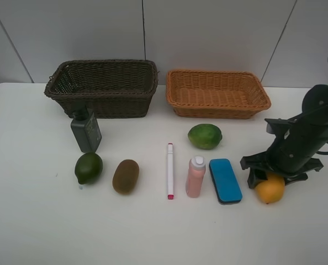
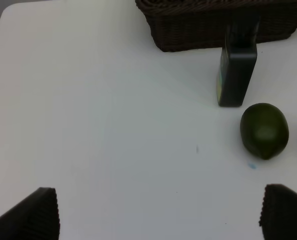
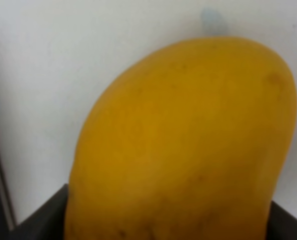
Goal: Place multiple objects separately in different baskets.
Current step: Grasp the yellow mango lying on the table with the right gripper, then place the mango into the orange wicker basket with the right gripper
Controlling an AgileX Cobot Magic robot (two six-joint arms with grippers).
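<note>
My right gripper stands low over the orange mango at the table's right. In the right wrist view the mango fills the gap between the fingers, which press against both its sides. It still rests on the table. To its left lie the blue eraser, the pink bottle, the white-pink marker, the kiwi and two green fruits. The dark green bottle stands before the dark basket. My left gripper hangs open over bare table.
The tan basket sits at the back right beside the dark one, and both hold nothing. In the left wrist view the dark bottle and one green fruit lie ahead of the open fingers. A white wall stands behind.
</note>
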